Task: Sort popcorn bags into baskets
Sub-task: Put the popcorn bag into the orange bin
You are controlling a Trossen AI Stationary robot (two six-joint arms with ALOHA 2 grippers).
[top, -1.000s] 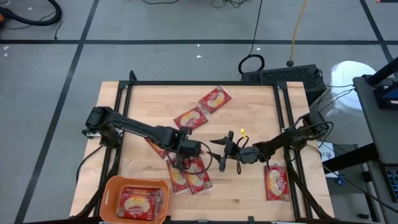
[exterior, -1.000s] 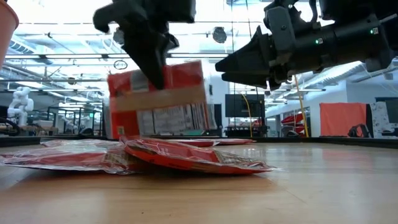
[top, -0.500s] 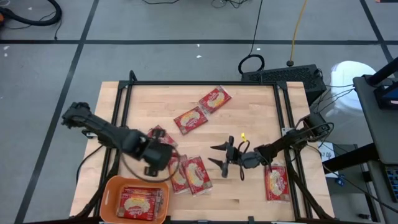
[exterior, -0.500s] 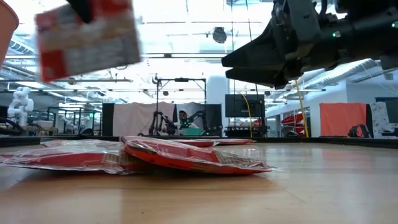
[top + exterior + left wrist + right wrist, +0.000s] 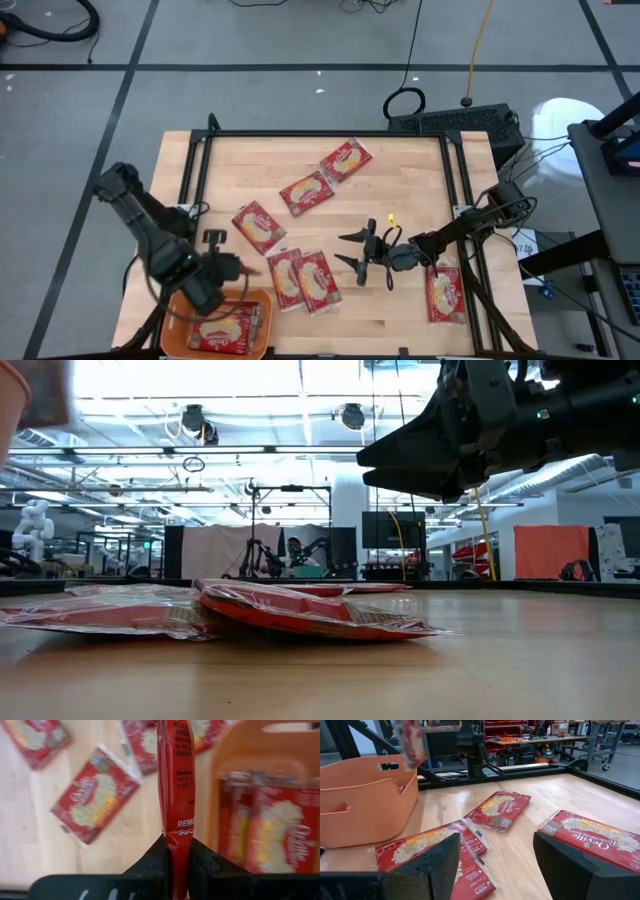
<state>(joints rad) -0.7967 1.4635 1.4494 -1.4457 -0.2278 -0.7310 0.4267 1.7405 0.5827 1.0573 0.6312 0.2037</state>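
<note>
The left gripper [image 5: 176, 865] now hangs over the far rim of the orange basket [image 5: 172, 305], its jaws pinched tight on the bottom edge of one popcorn bag [image 5: 175, 780] held edge-on. A second ago that bag was being lifted near the middle of the table, well away from the basket; half a second ago it was halfway across. From table height, only a blur of it remains at the upper corner beside the basket's wall.

The basket already holds red bags [image 5: 225, 327] lying flat. Just beside it on the table [image 5: 410, 170] lie two bags side by side [image 5: 302, 280], with another [image 5: 258, 226] a little farther off, uncovered now that the arm has gone. Two more [image 5: 325, 176] lie well apart from the basket toward the far edge, and one [image 5: 443, 293] sits at the table's right edge.

The right gripper [image 5: 352, 250] hovers above the table beyond the pair of bags, fingers spread wide and holding nothing, about where it was half a second ago.
</note>
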